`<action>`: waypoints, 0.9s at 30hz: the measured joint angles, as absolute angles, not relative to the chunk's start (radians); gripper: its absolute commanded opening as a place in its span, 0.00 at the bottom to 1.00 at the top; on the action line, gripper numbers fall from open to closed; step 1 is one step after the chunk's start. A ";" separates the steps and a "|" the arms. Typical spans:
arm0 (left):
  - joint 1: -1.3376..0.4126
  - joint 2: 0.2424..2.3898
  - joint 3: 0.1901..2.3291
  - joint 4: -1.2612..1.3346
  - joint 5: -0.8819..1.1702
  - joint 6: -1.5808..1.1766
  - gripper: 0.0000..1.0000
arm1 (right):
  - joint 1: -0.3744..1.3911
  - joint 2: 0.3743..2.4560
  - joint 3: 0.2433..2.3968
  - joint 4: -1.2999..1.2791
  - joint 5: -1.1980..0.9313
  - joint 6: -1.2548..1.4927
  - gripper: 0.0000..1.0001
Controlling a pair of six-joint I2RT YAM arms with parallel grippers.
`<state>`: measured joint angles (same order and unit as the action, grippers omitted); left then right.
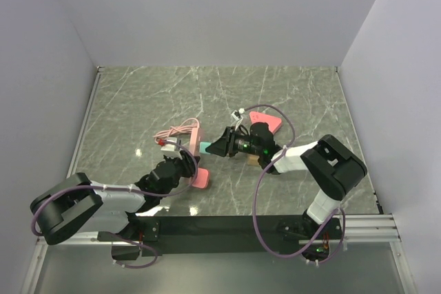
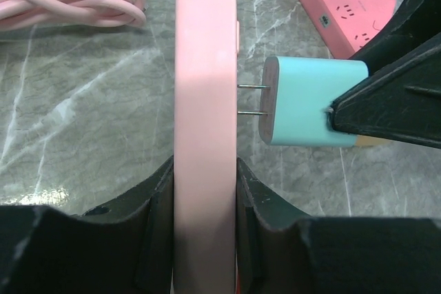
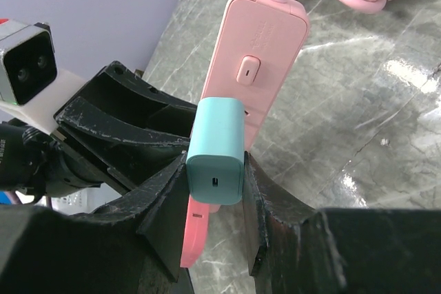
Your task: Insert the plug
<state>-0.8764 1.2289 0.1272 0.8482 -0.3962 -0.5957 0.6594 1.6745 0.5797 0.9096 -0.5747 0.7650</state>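
The teal plug (image 2: pixel 313 101), a rounded block, lies level at 3 o'clock of the upright pink power strip (image 2: pixel 205 101). Its two metal prongs (image 2: pixel 251 87) point toward 9 o'clock, their tips reaching the strip's face, with the body not yet seated.

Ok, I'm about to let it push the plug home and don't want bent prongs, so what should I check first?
1. Left gripper clamped on pink power strip: ok.
2. Right gripper clamped on teal charger: ok.
3. Prongs square to the strip's face: ok.
4. Prongs lined up with a socket: cannot tell, the face is seen edge-on or hidden.
5. Charger seated flush: not ok, a gap with bare prongs shows.
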 measured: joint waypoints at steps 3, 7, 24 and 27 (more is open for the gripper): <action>-0.876 1.240 0.128 0.852 -0.406 -0.595 0.00 | 0.669 1.678 0.589 0.904 -0.573 0.765 0.00; -0.876 1.242 0.127 0.847 -0.414 -0.590 0.00 | 0.677 1.691 0.592 0.905 -0.576 0.766 0.00; -0.876 1.188 0.104 0.847 -0.432 -0.576 0.00 | 0.686 1.698 0.609 0.904 -0.573 0.767 0.00; -0.876 1.178 0.098 0.847 -0.435 -0.569 0.01 | 0.688 1.705 0.617 0.905 -0.577 0.768 0.00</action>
